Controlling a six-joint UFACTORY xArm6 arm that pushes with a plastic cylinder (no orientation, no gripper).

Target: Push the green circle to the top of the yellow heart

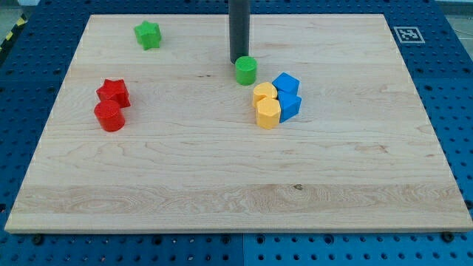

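So, wooden board (222, 185) on blue table, red circle (109, 116) w/ red star (114, 91) at view's left, yellow heart (264, 92) by yellow block (267, 114) and two blue blocks (287, 96), green circle (246, 71) just above heart, my tip (239, 60) touched its top-left, no jaws on rod, green star (148, 35) far top-left.

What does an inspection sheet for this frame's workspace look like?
Surface: wooden board on a blue pegboard table.
Job's things: green circle just up-left of the yellow heart.
Clutter: yellow block, two blue blocks, red star, red cylinder, green star.
Grippers: none; my tip sits at the green circle's upper-left edge.
Cables: nothing seen.
Surroundings: marker tag at the view's top right.
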